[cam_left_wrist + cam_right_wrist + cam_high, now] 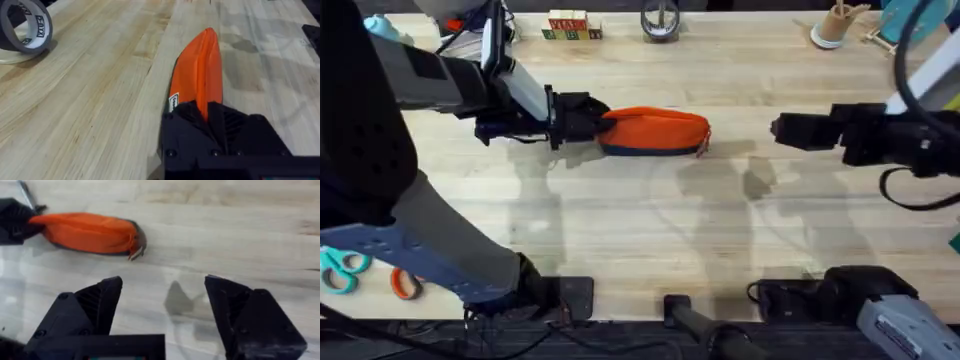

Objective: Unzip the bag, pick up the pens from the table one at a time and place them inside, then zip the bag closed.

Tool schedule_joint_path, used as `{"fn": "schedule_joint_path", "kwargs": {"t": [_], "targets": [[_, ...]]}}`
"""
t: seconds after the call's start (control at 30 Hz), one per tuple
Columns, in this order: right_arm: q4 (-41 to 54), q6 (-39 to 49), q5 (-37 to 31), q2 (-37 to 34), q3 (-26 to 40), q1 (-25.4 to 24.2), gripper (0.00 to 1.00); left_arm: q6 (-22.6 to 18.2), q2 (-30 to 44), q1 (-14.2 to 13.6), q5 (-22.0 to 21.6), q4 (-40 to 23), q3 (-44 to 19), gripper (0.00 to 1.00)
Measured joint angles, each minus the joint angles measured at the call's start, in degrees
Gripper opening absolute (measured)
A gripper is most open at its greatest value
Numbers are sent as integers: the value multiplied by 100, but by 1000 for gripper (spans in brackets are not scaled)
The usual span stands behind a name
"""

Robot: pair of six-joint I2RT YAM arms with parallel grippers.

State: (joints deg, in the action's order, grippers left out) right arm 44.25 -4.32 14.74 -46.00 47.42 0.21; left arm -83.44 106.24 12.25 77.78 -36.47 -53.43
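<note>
The orange pencil pouch point(655, 131) is standing upright on the wooden plank tabletop point(650, 240), with its dark navy base facing down and its top seam closed. The left gripper point(588, 120) is reaching in from the pouch's left end, and its black fingers are pinching that end of the fabric between them; in the left wrist view the pouch point(199, 75) is running straight away from the clamped fingers point(220, 135). The right gripper point(782, 129) is hovering well to the right of the pouch, apart from it, with its two fingers point(95, 310) spread wide over bare wood. From the right wrist view, a small zipper pull point(136, 254) is sticking out at the pouch's right end point(90, 232). A roll of grey tape point(27, 27) is resting beyond the pouch, near the far edge of the tabletop. Teal and orange scissors point(345, 270) are lying far to the pouch's lower left, close to the left arm's base.
</note>
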Motion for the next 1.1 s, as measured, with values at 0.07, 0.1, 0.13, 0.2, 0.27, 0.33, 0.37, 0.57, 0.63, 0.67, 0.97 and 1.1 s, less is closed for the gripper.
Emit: {"fn": "schedule_joint_path", "kwargs": {"t": [0.07, 0.1, 0.13, 0.2, 0.27, 0.33, 0.37, 0.57, 0.63, 0.67, 0.97, 1.1], "targets": [[54, 56, 139, -147, 0, 0, 998, 0, 0, 0, 0, 0, 0, 41], [87, 133, 229, -229, 0, 0, 998, 0, 0, 0, 0, 2, 0, 41], [104, 217, 342, -310, 0, 0, 998, 0, 0, 0, 0, 2, 0, 41], [105, 416, 612, -470, 0, 0, 998, 0, 0, 0, 0, 2, 0, 41], [105, 640, 915, -643, 0, 0, 998, 0, 0, 0, 0, 2, 0, 41], [105, 878, 1197, -812, 0, 0, 998, 0, 0, 0, 0, 2, 0, 41], [105, 1005, 1334, -900, 0, 0, 998, -1, 0, 0, 0, 2, 0, 41], [102, 1678, 1998, -1380, 0, 0, 997, 0, 0, 0, 0, 2, 0, 41], [95, 1860, 2201, -1502, 0, 0, 997, 0, 0, 0, 0, 2, 0, 41], [82, 1960, 2309, -1569, 0, 0, 997, 0, 0, 0, -2, 2, 0, 41], [-167, 2454, 2693, -1997, 0, -30, 997, 0, 0, 0, 0, 2, 0, 41], [-443, 2521, 2727, -2187, 0, -153, 997, 0, 0, 0, -2, 2, 0, 41]]}}
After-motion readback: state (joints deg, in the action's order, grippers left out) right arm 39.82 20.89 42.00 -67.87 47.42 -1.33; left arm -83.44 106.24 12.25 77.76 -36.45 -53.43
